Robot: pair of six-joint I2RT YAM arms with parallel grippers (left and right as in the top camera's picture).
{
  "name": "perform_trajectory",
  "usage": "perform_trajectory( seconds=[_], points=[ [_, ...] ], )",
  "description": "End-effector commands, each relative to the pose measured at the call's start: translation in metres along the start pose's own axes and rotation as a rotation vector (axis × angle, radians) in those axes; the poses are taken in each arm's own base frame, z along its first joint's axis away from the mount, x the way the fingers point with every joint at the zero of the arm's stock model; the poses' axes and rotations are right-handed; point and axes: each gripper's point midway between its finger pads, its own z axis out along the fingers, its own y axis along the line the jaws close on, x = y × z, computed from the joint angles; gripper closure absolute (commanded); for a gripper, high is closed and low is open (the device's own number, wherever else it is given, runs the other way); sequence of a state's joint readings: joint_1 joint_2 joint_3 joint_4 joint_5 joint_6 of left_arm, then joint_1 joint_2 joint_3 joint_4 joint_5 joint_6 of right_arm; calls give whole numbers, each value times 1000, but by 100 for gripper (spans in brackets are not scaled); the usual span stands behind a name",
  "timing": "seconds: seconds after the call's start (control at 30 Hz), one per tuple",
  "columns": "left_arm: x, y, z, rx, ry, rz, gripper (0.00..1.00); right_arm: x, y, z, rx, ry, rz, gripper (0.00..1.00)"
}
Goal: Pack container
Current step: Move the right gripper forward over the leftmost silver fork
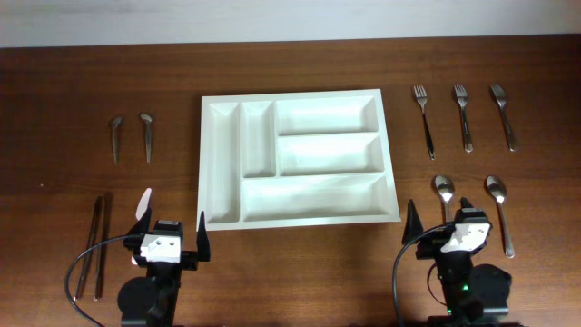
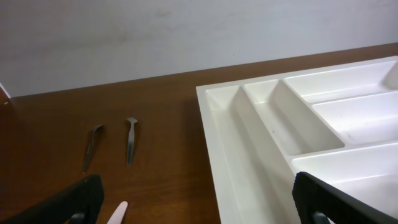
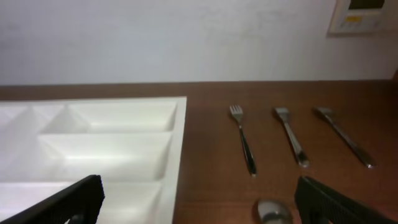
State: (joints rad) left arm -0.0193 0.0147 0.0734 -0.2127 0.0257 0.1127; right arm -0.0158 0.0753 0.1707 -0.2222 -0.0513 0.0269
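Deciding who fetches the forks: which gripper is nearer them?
Right. The right gripper is robot-side of the forks, right of the container; the left gripper is left of it.

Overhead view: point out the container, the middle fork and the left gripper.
container (image 1: 327, 116), overhead view, floor of its top long compartment.
middle fork (image 1: 466, 130), overhead view, on its handle.
left gripper (image 1: 173, 207), overhead view, gap between its open fingertips.

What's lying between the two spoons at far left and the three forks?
The white tray, with bare table on either side; the overhead view shows it.
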Motion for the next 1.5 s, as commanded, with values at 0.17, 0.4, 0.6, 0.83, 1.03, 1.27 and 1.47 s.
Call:
perform_trajectory(
  seconds=[0.17, 0.4, 0.6, 0.83, 1.03, 1.27, 1.47],
  points=[
    [2, 0, 1, -1, -2, 15, 1, -72, -16, 4, 113, 177, -7, 1],
    [2, 0, 1, -1, -2, 15, 1, -113, -11, 58, 52, 562, -98, 1],
    [2, 0, 1, -1, -2, 15, 1, -141, -20, 102, 92, 723, -112, 1],
    [2, 0, 1, -1, -3, 15, 1, -133, -59, 110, 299, 876, -210, 1],
    [2, 0, 1, -1, -2, 15, 1, -100, -75, 135, 267, 959, -141, 1],
    [2, 0, 1, -1, -2, 15, 1, -31, -92, 184, 167, 1084, -101, 1],
    [2, 0, 1, -1, -3, 15, 1, -2, -79, 232, 97, 1034, -86, 1]
  ],
)
